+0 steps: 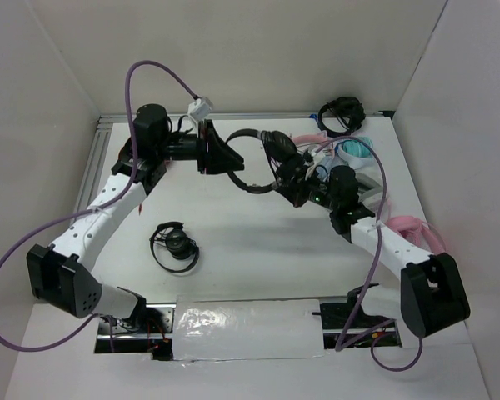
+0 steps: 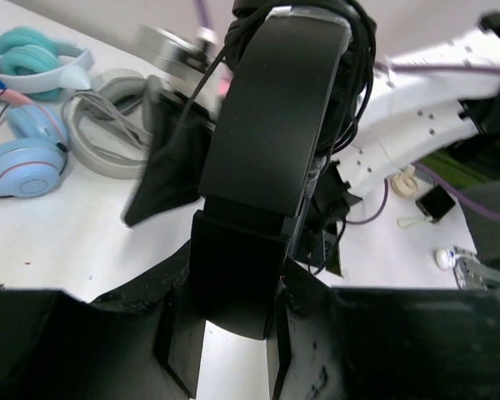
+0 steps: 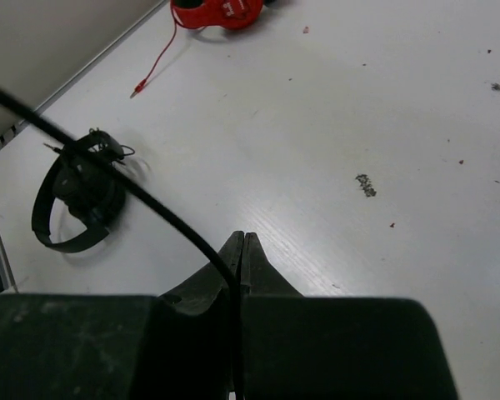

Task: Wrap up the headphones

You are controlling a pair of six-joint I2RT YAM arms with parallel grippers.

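L hand (image 2: 233,329) tight on flat blk band of headphones (image 2: 275,117); R hand (image 3: 242,250) tight on thin cable (image 3: 150,204)

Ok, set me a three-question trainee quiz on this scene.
1. True or false: the left gripper clamps the headband.
2. The right gripper pinches: A) the cable B) an ear pad C) nothing.
3. What colour is the far pair in the right wrist view?
Key: 1 true; 2 A; 3 red.
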